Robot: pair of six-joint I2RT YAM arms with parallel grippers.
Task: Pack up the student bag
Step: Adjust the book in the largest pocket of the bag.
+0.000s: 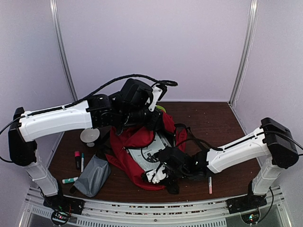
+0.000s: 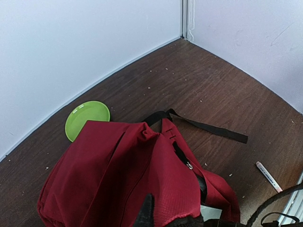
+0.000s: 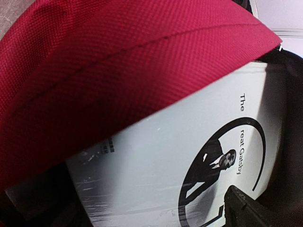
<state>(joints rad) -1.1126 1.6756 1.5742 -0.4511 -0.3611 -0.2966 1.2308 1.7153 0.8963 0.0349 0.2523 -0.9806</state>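
The red student bag lies open in the middle of the table, its black straps spread at the back. A white book titled "The Great Gatsby" sits in its opening, partly under the red flap. My left gripper is shut on the bag's red fabric at the top edge and holds it up. One finger shows and cloth drapes over the other. My right gripper is at the bag's near edge, shut on the book, with one finger on the cover.
A grey pouch lies left of the bag, with markers and a green-capped pen beside it. A white disc sits farther back. A green plate lies behind the bag. A pink pen lies at the right.
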